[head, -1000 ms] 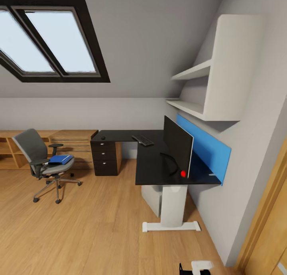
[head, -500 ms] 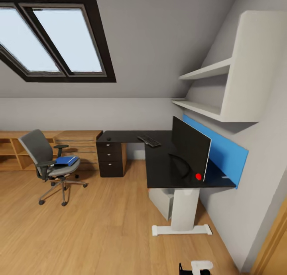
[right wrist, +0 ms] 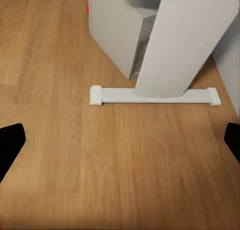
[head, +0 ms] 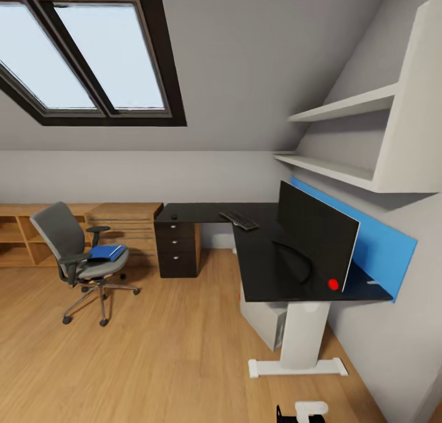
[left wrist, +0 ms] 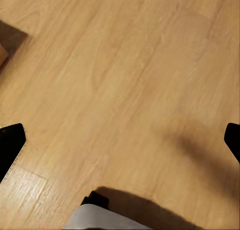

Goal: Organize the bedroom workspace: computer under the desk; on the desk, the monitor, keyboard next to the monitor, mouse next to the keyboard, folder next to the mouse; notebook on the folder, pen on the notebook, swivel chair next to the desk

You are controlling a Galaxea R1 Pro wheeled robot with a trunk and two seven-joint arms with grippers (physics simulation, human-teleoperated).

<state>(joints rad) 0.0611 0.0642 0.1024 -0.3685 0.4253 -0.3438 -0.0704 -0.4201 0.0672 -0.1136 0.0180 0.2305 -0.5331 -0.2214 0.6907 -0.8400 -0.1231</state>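
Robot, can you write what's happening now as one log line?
phase: approaching | folder: on swivel chair | keyboard: on desk | grippers: open, empty

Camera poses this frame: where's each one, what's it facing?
Head: high, looking down across the room at the desk, monitor and chair.
Left wrist: faces bare floor; dark fingertips at the edges.
Right wrist: faces the desk leg and computer.
Shared: head and right wrist both show the leg and computer.

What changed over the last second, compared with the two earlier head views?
I moved closer to the desk: it looks larger and slid rightward. Nothing was taken or released. The blue folder still lies on the swivel chair, and the keyboard, mouse and monitor remain on the desk.
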